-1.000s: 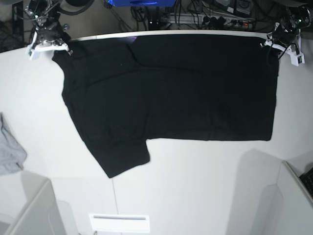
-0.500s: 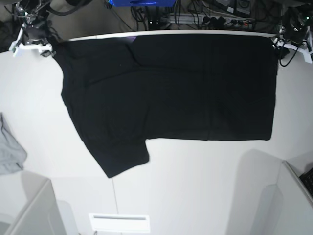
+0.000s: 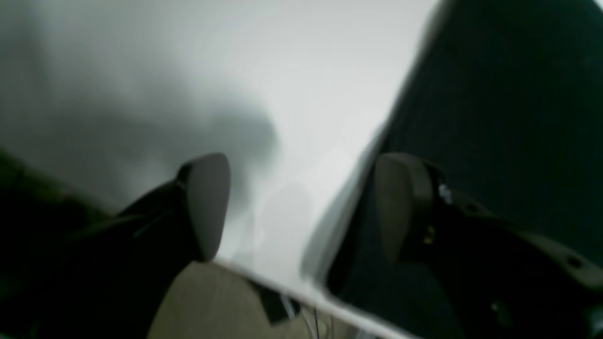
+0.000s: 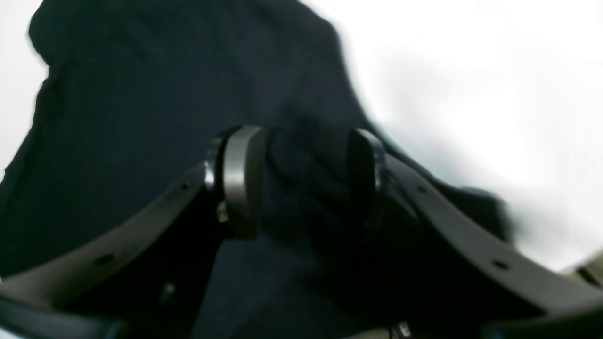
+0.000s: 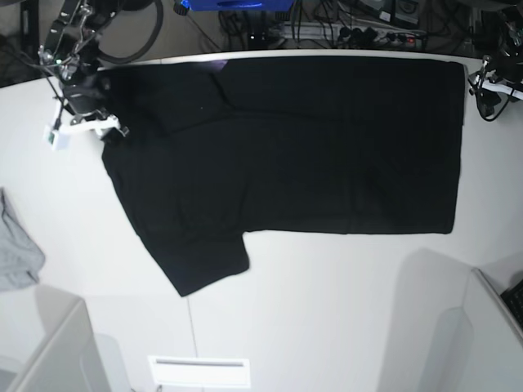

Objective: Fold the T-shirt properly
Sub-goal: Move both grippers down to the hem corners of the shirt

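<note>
The black T-shirt [image 5: 310, 147] lies spread flat on the white table [image 5: 327, 310], one sleeve pointing to the front left; no print shows. My right gripper [image 5: 102, 129] is over the shirt's left edge. In the right wrist view its jaws [image 4: 301, 179] stand apart, with black cloth [image 4: 141, 117] seen between and below them. My left gripper [image 5: 482, 88] is at the shirt's far right corner. In the left wrist view it [image 3: 304, 207] is open and empty; one finger is over bare table, the other over the shirt's edge [image 3: 509, 117].
A small light grey cloth [image 5: 16, 253] lies at the table's left edge. A white block [image 5: 198, 371] sits at the front edge. Grey panels stand at the front left [image 5: 49, 351] and front right [image 5: 490, 335] corners. Cables [image 5: 343, 24] lie behind the table.
My right gripper moved from beyond the shirt's far left corner to over the shirt's left edge. My left gripper moved slightly outward at the far right corner. The shirt has stayed flat.
</note>
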`<state>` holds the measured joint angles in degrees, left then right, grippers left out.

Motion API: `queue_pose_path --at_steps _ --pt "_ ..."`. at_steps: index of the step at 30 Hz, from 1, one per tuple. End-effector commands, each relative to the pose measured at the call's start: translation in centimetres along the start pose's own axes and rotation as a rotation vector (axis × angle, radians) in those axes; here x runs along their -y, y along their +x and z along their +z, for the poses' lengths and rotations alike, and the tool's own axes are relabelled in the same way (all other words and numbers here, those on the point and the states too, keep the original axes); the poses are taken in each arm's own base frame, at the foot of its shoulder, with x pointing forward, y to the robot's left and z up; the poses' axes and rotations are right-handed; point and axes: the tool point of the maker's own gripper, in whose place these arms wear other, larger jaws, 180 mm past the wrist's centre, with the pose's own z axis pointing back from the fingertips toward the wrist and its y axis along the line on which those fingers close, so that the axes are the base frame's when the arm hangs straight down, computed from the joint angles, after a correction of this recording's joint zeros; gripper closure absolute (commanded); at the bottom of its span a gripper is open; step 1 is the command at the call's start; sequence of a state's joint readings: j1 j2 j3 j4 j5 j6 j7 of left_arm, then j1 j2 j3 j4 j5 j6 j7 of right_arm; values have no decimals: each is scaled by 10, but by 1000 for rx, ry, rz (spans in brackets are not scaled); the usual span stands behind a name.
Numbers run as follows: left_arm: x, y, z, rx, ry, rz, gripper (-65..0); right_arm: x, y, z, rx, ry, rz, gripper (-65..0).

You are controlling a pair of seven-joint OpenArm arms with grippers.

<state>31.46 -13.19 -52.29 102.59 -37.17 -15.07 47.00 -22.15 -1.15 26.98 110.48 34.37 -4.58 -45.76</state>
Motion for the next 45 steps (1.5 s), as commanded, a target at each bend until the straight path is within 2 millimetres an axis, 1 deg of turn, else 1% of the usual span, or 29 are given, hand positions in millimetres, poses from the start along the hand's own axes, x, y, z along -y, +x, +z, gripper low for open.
queue_pose_path --at_steps 1,3,5,8,10,11,12,14,15,18,21,23,25,27,31,32,34,35,42,43,45 --pt "2 17 4 51 -5 -22 -434 -16 19 -1 58 44 19 -272" --pt "6 21 3 69 -11 -7 -354 -35 33 -7 83 88 39 -272" --pt "6 21 3 73 -7 -2 -250 -52 51 -18 108 107 100 -272" --pt "8 21 2 73 -12 0 -99 -76 75 -38 133 99 207 -278" --pt "9 20 2 72 -14 1 0 -92 90 -57 136 94 261 -282" --pt "9 20 1 70 -15 1 0 -99 98 -65 135 96 278 -296" --pt "8 20 1 70 -13 2 0 -108 105 -74 127 107 284 -323" --pt "7 20 2 71 -9 4 0 -121 116 -89 111 117 291 -372" --pt "6 20 2 71 -6 2 0 -129 120 -98 95 123 291 -387" --pt "6 20 2 71 -6 2 0 -143 126 -124 37 118 290 -401" --pt "6 20 2 71 -6 2 0 -144 128 -152 -32 91 256 -404" --pt "5 19 2 70 -4 3 0 -130 135 -167 -29 52 238 -404" --pt "3 17 2 63 -1 5 0 -119 134 -177 -37 26 222 -404" --pt "-1 12 -1 47 6 14 0 -119 130 -184 -48 39 236 -404" --pt "-9 -1 -7 10 18 44 0 -125 118 -187 -82 93 282 -399" --pt "-9 -1 -7 12 17 46 0 -126 116 -186 -85 102 291 -398" --pt "-10 -3 -8 8 18 49 0 -127 103 -187 -124 123 310 -398" --pt "-10 -3 -8 7 19 49 0 -130 101 -186 -134 134 318 -398" --pt "-10 -2 -8 9 19 49 0 -129 99 -186 -138 140 328 -395" --pt "-8 0 -10 14 13 51 0 -127 99 -186 -141 137 327 -387" --pt "-5 7 -13 32 6 61 0 -126 99 -187 -140 134 330 -336"
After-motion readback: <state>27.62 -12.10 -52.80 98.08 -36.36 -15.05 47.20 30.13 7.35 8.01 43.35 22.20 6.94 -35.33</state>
